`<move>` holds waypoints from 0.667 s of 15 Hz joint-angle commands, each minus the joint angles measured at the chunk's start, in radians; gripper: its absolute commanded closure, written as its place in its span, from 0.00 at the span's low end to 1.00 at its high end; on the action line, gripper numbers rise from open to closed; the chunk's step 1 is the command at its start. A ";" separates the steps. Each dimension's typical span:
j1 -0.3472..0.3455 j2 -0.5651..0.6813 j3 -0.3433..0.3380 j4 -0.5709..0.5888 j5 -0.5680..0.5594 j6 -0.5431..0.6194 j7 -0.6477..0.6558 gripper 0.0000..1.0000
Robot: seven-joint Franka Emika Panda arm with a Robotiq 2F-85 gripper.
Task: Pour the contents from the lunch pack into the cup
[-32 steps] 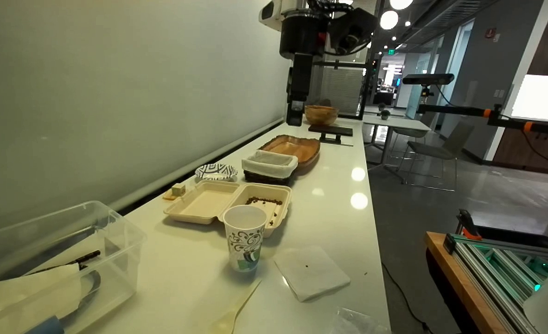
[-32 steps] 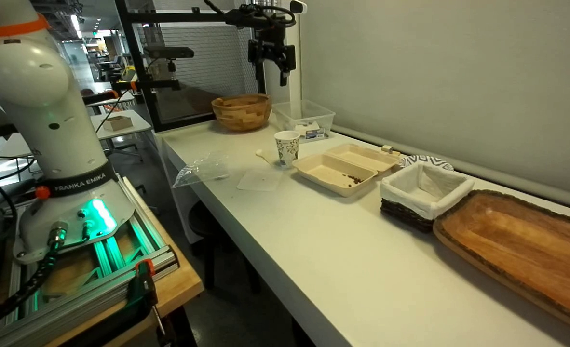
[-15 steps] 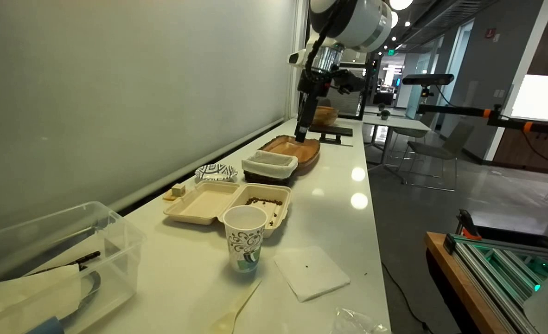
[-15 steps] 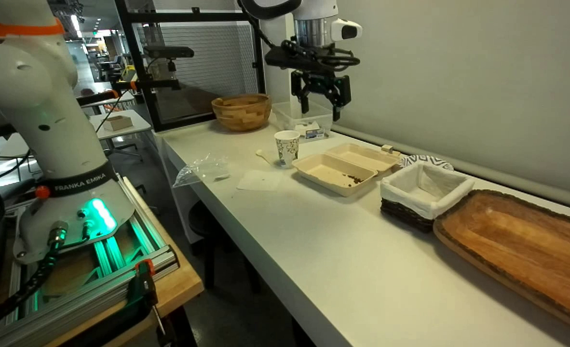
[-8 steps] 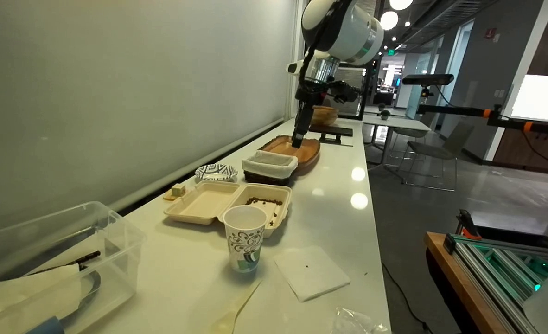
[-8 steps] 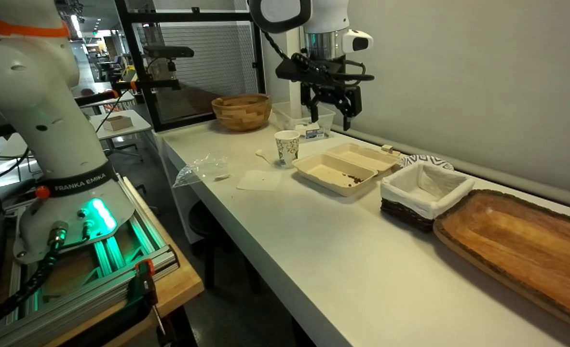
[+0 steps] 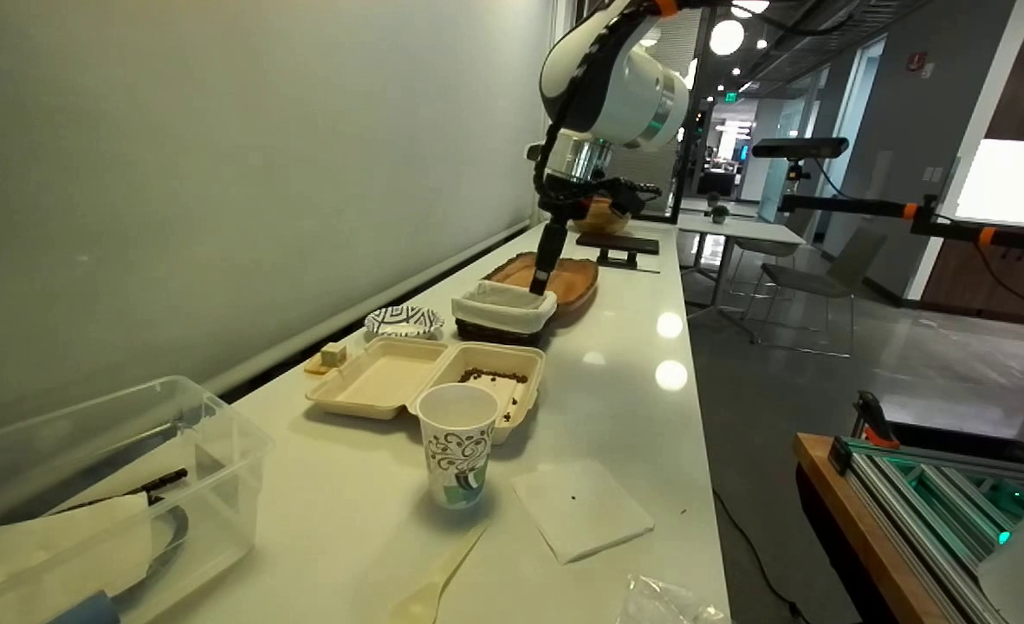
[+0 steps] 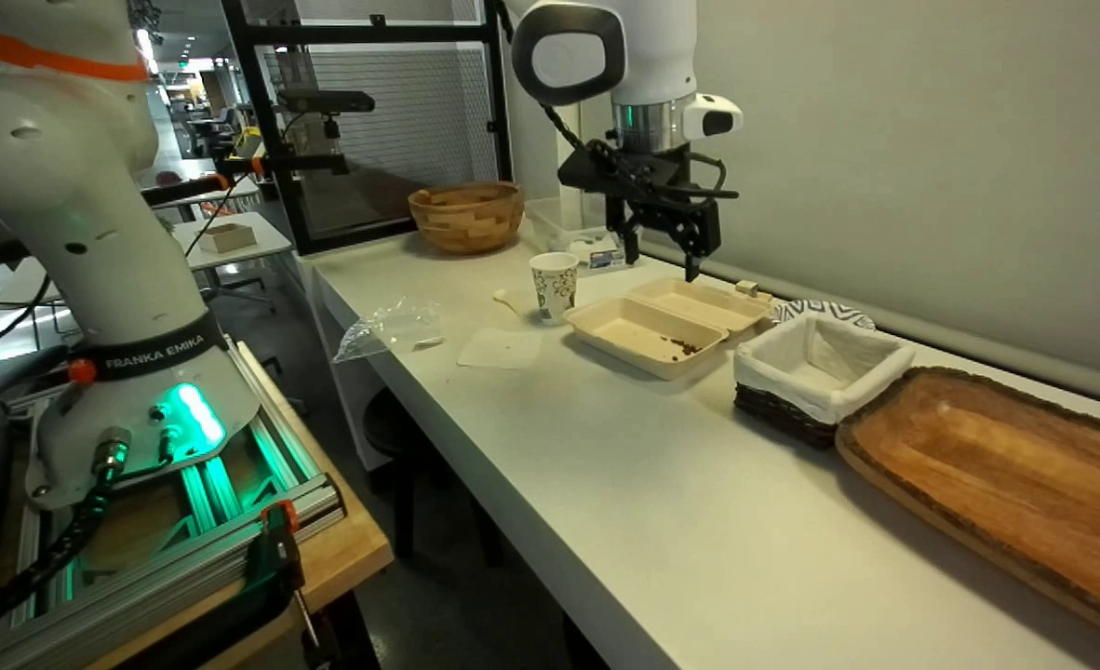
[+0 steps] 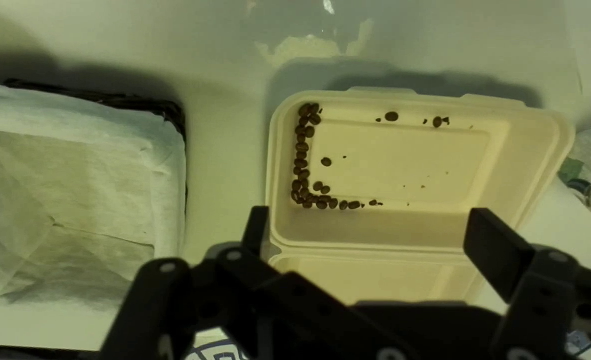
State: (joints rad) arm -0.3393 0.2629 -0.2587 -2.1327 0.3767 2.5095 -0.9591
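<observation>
While 1 end effector (image 8: 662, 268) hovers | 1 pack (image 8: 632, 328) (unfolded) | 1 cup (image 8: 555, 288)

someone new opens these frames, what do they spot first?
Probably the black gripper, hanging open above the white counter. Next, the dark coffee beans, mostly gathered in an L along two sides of the open beige clamshell takeaway box, clearest in the wrist view. Then the green light glowing on the Franka base, lower left in an exterior view.
</observation>
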 commanded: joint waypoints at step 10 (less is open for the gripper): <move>-0.247 0.363 0.235 0.313 0.153 0.044 -0.082 0.00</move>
State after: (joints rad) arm -0.5368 0.5486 -0.0716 -1.8940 0.4966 2.5395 -0.9999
